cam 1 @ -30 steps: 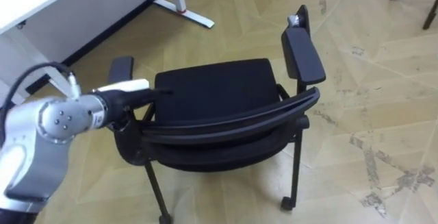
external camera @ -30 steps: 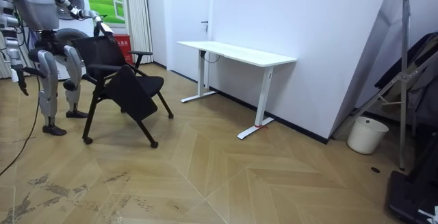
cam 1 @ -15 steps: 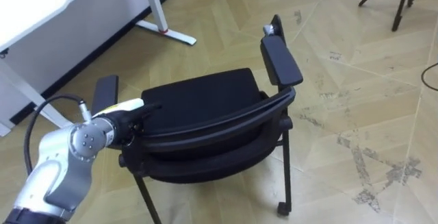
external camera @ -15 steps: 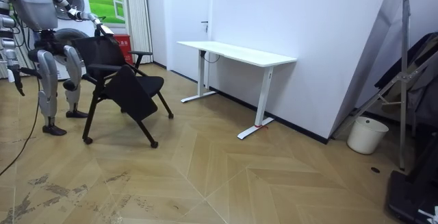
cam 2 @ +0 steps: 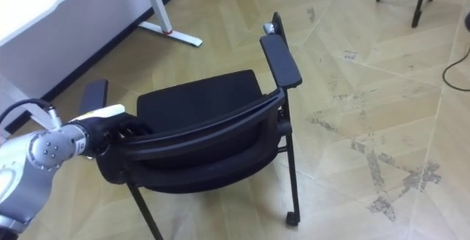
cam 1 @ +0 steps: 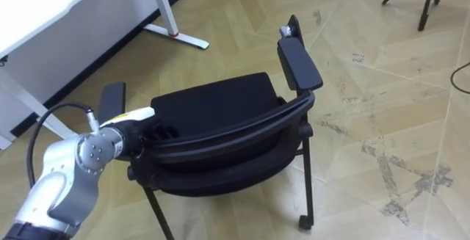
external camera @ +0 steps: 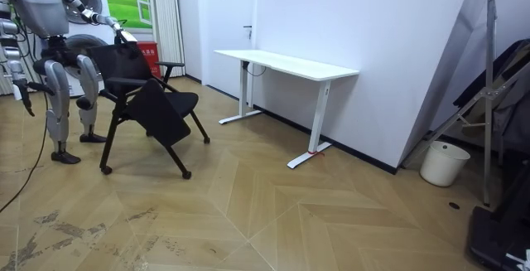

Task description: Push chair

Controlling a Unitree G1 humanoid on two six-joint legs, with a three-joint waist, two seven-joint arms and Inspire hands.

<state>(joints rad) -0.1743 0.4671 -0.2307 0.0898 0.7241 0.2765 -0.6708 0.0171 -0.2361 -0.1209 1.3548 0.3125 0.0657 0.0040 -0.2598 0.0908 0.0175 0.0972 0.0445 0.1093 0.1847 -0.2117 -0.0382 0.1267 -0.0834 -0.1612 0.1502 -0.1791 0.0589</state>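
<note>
at the chair (cam 1: 217, 106) back's left end, left hand (cam 1: 147, 128) grips.

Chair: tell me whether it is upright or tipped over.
Upright: the chair stands with its legs on the floor, seat level, backrest up.

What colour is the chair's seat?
Black, like the rest of the chair; it shows best in the left eye view.

Bright, even indoor light, soft faint shadow under the chair (cam 1: 220, 108)
</note>
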